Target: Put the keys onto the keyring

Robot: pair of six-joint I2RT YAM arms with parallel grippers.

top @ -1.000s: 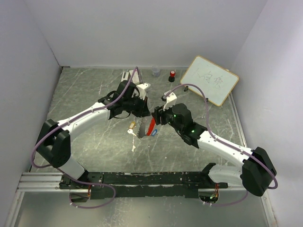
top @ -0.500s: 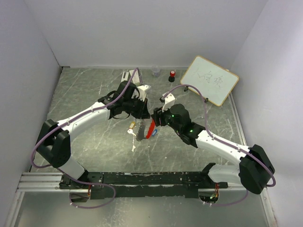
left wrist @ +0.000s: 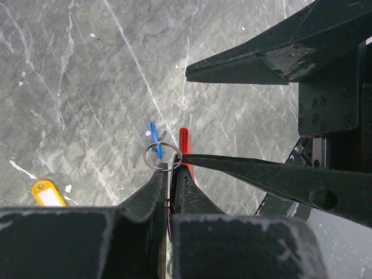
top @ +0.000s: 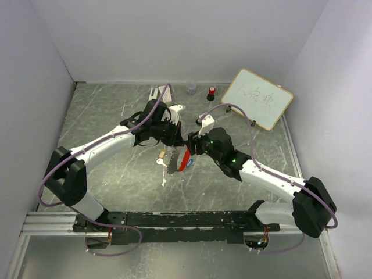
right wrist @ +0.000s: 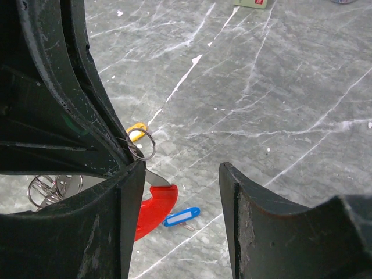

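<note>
Grey marbled table, walled on three sides. Left arm and right arm both reach in and meet near the middle. A whiteboard lies at the far right corner, with a red-capped stamp just left of it, well apart from the work. The left gripper is pinched nearly closed on the keyring, its fingertips clamping the near edge of the wire loop. The right gripper stands about half spread with nothing between its fingers. One finger comes in right beside the loop, and I cannot tell whether it touches. The red-handled tool and blue tag lie on the table below the loop, not attached to it. The yellow key and pale key lie loose on the table just left of the keyring, below the left gripper, neither on the loop yet. Handling judgement: the loop is thin, stiff, springy wire, light and slick, likely to twist or slip in a pinch. The bare wire offers the only hold. The keys look tiny, flat and light, lying low on a hard surface, so they will skate when nudged. Best taken by the edges of the head, leaving the hole free.
</note>
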